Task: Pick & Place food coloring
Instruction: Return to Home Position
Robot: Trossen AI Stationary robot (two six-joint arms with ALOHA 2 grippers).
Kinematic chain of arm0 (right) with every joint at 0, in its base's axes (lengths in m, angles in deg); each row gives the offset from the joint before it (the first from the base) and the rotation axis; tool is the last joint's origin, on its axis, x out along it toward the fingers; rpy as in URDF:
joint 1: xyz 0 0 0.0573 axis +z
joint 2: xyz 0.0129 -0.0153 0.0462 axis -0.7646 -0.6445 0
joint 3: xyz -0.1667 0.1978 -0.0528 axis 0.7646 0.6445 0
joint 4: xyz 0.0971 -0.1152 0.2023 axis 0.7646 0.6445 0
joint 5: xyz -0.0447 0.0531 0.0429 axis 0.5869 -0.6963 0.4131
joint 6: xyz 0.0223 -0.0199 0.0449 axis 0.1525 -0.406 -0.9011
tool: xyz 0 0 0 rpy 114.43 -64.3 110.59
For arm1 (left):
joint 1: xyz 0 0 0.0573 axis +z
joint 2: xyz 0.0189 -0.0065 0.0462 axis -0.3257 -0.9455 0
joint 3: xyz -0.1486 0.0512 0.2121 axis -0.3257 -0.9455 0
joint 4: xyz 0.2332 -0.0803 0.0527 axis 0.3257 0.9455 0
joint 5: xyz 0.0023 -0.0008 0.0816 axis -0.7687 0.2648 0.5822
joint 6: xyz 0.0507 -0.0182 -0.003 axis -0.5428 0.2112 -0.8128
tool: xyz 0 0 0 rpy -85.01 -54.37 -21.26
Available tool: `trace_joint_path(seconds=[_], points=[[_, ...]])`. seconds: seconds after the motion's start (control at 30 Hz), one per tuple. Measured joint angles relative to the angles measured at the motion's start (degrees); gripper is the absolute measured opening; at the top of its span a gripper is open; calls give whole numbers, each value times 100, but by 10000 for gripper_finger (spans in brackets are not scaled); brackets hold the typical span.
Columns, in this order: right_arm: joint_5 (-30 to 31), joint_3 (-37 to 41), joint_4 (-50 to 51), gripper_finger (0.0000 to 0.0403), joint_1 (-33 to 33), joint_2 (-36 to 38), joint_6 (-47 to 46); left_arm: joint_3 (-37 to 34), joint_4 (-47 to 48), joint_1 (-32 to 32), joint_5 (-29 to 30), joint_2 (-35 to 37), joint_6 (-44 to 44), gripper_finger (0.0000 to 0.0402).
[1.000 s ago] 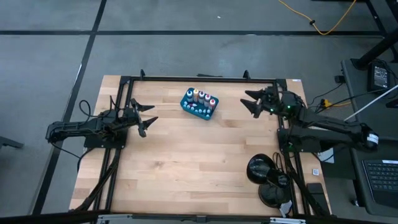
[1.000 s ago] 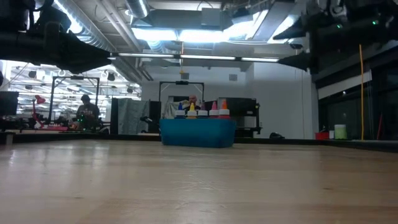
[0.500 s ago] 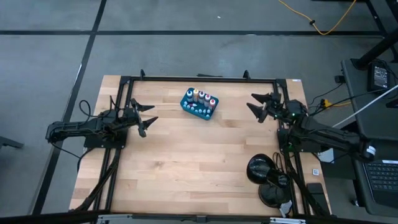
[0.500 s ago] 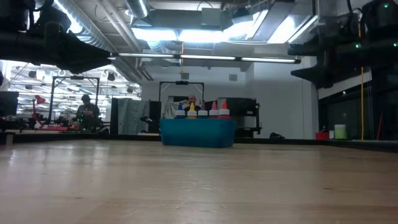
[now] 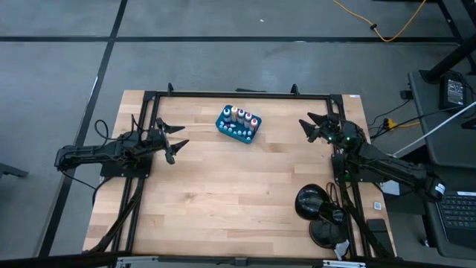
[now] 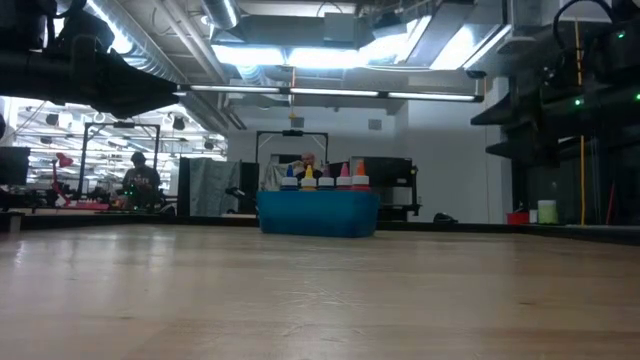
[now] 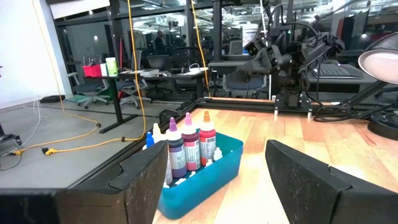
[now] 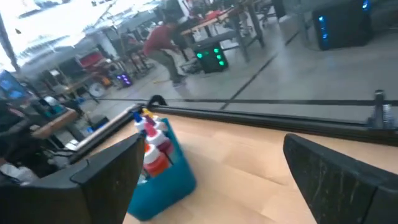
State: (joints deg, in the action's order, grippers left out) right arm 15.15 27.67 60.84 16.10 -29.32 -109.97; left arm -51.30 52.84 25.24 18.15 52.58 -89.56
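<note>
— Table (image 5: 223,201) surface, status?
— Light wood. One teal tray (image 6: 318,215) stands on it.
— Food coloring?
— Bottles (image 7: 189,146) stand upright inside the tray, caps up.
— Grippers?
— Left gripper (image 5: 184,135): left of the tray, well apart, fingers spread, holding nothing. Right gripper (image 5: 306,123): right of the tray, well apart, fingers likewise spread, holding nothing.

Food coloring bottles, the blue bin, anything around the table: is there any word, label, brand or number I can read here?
No text is readable in any view.
On the food coloring bottles: any label print is too small and blurred to read.
On the blue bin: no marking visible.
On the screen beside the table, high view: too small to read.
</note>
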Motion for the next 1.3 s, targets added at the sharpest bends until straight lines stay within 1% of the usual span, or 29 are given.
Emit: trace_joint_path(seconds=[0.13,0.27,0.43,1.3], points=[[315,-2,220,382,-100,-1,412,0,-1,0,0,0,-1,267],[408,-2,348,382,-102,0,774,0,0,0,2,-2,0,267],[410,-2,362,382,-102,-1,595,0,-2,-1,0,0,0,267],[411,-2,360,382,-99,-6,616,2,0,1,0,-2,-2,267]])
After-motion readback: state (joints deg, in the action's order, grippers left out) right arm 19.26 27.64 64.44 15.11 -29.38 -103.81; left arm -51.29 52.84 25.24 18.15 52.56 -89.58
